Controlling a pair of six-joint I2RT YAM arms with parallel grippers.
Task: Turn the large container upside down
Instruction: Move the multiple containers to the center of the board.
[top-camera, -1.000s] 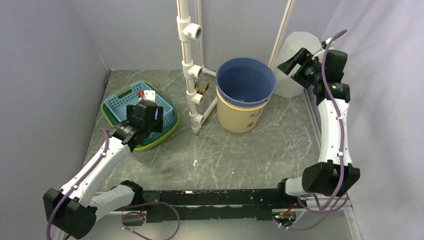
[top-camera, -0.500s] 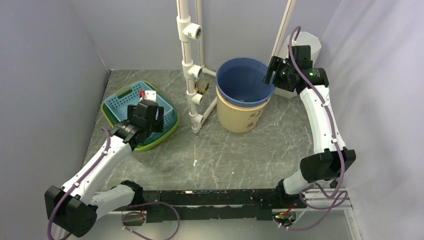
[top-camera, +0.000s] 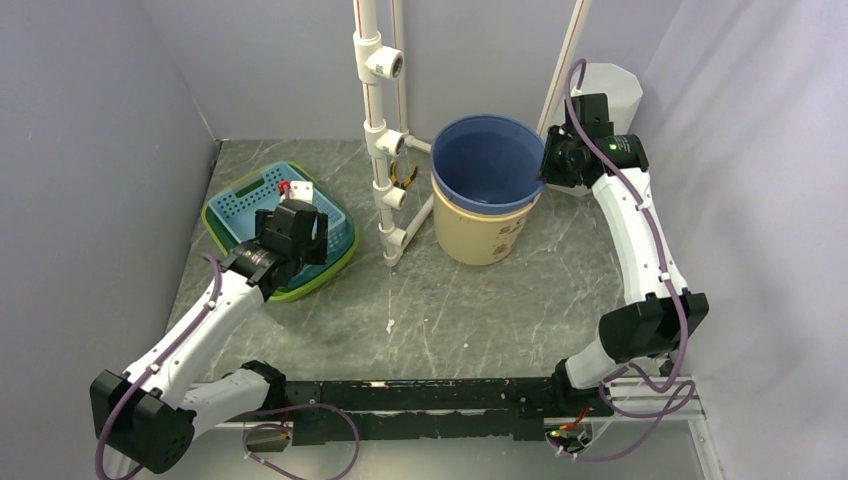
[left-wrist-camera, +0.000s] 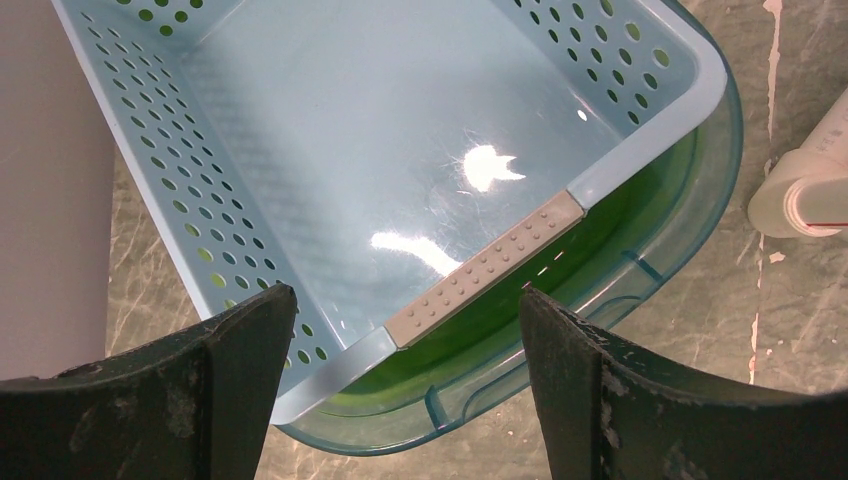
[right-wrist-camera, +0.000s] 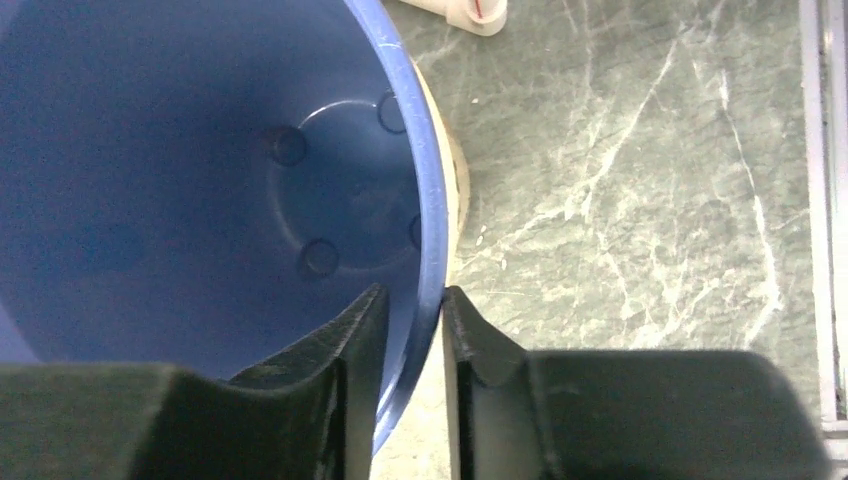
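The large container (top-camera: 490, 165) is a blue bucket standing upright, mouth up, nested in a beige pot (top-camera: 480, 235) at the back centre. My right gripper (top-camera: 548, 165) is at its right rim. In the right wrist view one finger is inside the blue wall (right-wrist-camera: 200, 150) and the other outside, beside the beige pot (right-wrist-camera: 455, 180); the right gripper (right-wrist-camera: 412, 292) pinches the rim. My left gripper (top-camera: 297, 218) hovers open over a light-blue perforated basket (top-camera: 235, 205), its fingers wide apart above the basket's near rim (left-wrist-camera: 480, 270), holding nothing.
A white pipe stand (top-camera: 385, 150) rises just left of the bucket, and its foot shows in the left wrist view (left-wrist-camera: 810, 190). A white panel (top-camera: 612, 85) leans at the back right. The basket lies in a green tray (left-wrist-camera: 620, 250). Grey walls close in on three sides.
My right arm swung in from the back right to the bucket's right rim, and its jaws closed onto that rim. The left arm stayed still and open.
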